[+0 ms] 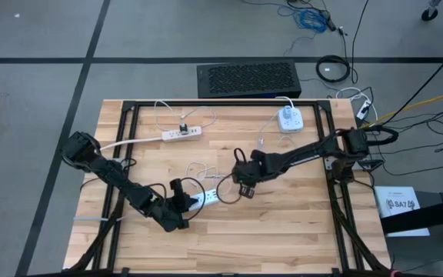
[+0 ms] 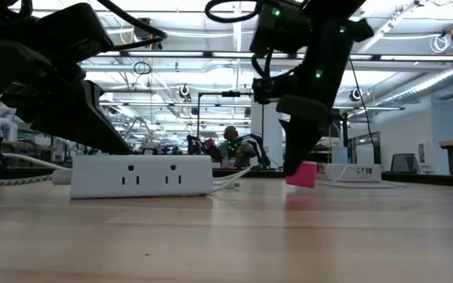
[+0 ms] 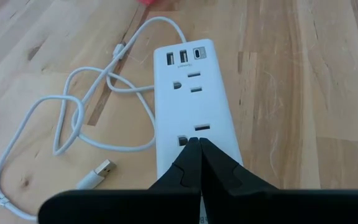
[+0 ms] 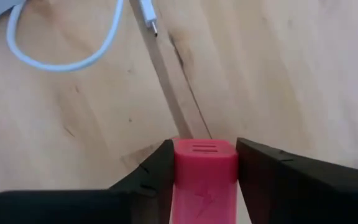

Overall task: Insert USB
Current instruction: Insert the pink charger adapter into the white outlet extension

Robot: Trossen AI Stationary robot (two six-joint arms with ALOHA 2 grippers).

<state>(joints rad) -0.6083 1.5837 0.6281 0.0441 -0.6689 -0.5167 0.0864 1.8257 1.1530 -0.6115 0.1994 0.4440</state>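
A white power strip lies flat on the wooden table, its USB ports at the end away from my left gripper, which is shut with its tips on the strip's near end. A white cable lies looped beside the strip, its USB plug loose on the wood. To the right of the strip, my right gripper points steeply down with a small pink block between its fingers. In the low view the pink block sits at table height under that gripper. My left gripper presses its shut fingertips down on the strip's top face, by the outlet nearest to it. It comes slanting down from the table's left. The strip stays flat on the wood. My right gripper pinches the pink block by two opposite sides, one finger on each. The fingers come from above. Whether the block's bottom rests on the table, I cannot tell.
A second white power strip and a white multi-outlet adapter with their cords lie toward the far edge. A small cable plug lies on the wood beyond the pink block. A black frame borders the table.
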